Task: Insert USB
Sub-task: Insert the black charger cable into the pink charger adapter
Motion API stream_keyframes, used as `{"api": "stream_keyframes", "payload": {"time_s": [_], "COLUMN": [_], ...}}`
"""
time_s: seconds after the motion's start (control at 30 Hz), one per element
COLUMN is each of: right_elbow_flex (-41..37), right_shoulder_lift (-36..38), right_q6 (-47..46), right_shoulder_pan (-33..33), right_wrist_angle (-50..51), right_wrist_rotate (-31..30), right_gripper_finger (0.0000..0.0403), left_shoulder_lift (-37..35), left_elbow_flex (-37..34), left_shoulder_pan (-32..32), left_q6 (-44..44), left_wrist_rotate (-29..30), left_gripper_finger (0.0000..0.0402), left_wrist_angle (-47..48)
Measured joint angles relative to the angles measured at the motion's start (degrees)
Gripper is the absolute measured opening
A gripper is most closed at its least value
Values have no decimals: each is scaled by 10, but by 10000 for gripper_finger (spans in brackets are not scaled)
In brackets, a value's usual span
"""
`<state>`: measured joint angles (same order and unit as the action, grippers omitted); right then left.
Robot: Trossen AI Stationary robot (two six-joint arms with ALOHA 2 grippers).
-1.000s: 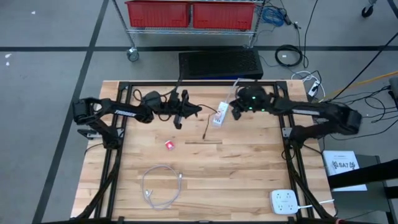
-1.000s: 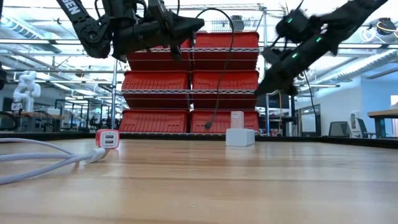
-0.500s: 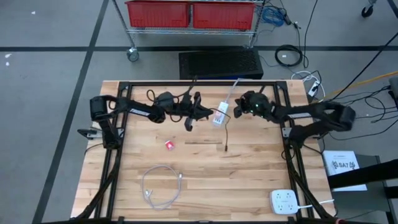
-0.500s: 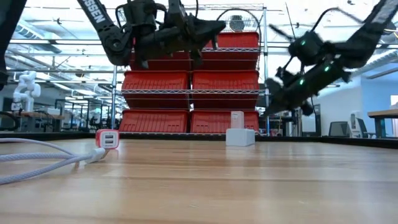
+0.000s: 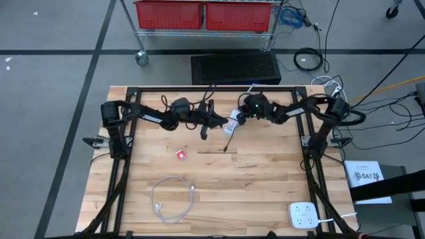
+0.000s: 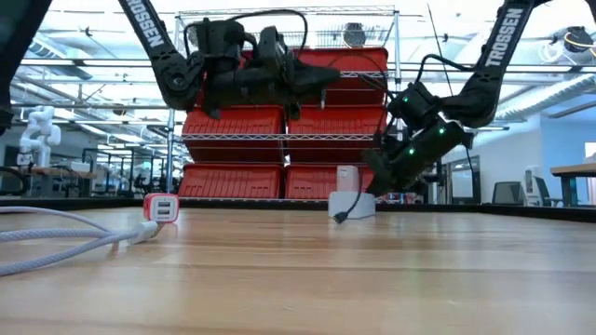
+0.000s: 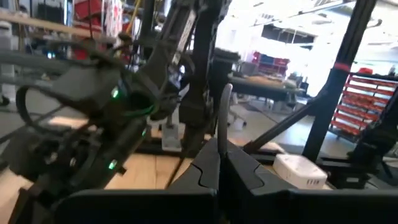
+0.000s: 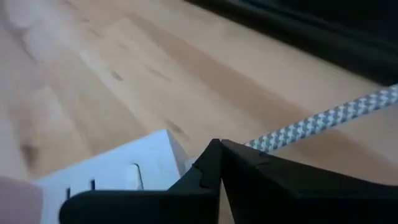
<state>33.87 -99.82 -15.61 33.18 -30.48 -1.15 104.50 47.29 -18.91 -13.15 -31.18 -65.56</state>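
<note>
The white charger [image 5: 234,122] sits near the middle of the table's far edge, and the two arms meet over it from opposite sides. The right end effector [image 5: 243,117] is clenched and touching or just beside the charger on its right-hand side; its wrist view shows the shut tips right at the white block, with a braided white cable [image 8: 323,121] running past, though I cannot tell whether the tips pinch that cable or only press by it. The left end effector [image 5: 219,120] is also clenched, raised above the table just to the charger's left, and seems to be grasping a thin dark cable [image 5: 229,138] whose free end hangs down to the wood in front of the charger. The charger's long axis runs roughly from the far edge toward the near edge, slightly slanted. The right arm is nearer; the plug's loose end lies toward the near edge from both effectors.
</note>
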Motion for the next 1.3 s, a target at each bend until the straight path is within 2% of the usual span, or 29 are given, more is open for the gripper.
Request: {"api": "stream_keyframes", "payload": {"time_s": [0.13,0.3,0.57,0.73,0.87,1.13,1.3], "right_elbow_flex": [0,-2,-2,-3,-3,-3,-2], "right_shoulder_lift": [0,4,4,3,3,-11,-24], "right_q6": [-28,-52,-99,-119,-125,-148,-167], "right_shoulder_pan": [-17,-43,-56,-59,-66,-71,-73], "right_wrist_angle": [-1,-1,-2,-7,-11,-43,-62], "right_wrist_rotate": [15,24,-27,-34,-49,-62,-65], "right_gripper_finger": [0,0,0,0,0,0,0], "left_shoulder_lift": [17,41,90,96,96,115,131], "left_elbow_flex": [0,0,0,0,0,0,0], "left_shoulder_pan": [4,18,69,82,85,96,99], "left_q6": [0,0,9,41,56,60,56], "left_wrist_rotate": [34,135,274,358,391,414,455], "left_gripper_finger": [6,6,6,6,6,6,6], "left_wrist_angle": [-1,-30,-77,-75,-74,-88,-110]}}
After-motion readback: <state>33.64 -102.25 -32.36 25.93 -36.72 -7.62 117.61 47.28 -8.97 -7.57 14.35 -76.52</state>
